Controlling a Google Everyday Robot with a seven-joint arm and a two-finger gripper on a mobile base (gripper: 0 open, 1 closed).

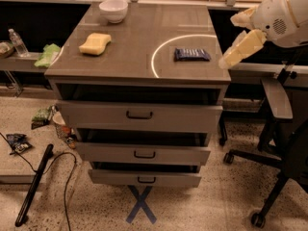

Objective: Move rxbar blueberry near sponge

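Your gripper [231, 40] hangs just off the worktop [134, 64] edge, at 3 o'clock from the rxbar blueberry [192, 55]. Fingers spread, holding nothing. Bar lies flat on the worktop; sponge [95, 43] well apart at its 9 o'clock.

The arm reaches in from the upper right, its tool [230, 40] held in the air, pale fingers [243, 47] apparently spread, pointing down-left.

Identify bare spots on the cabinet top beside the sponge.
Free: the stretch between sponge and rxbar blueberry, and the front strip before the sponge. Tighter between sponge and white bowl. The pincer hangs off the right edge.
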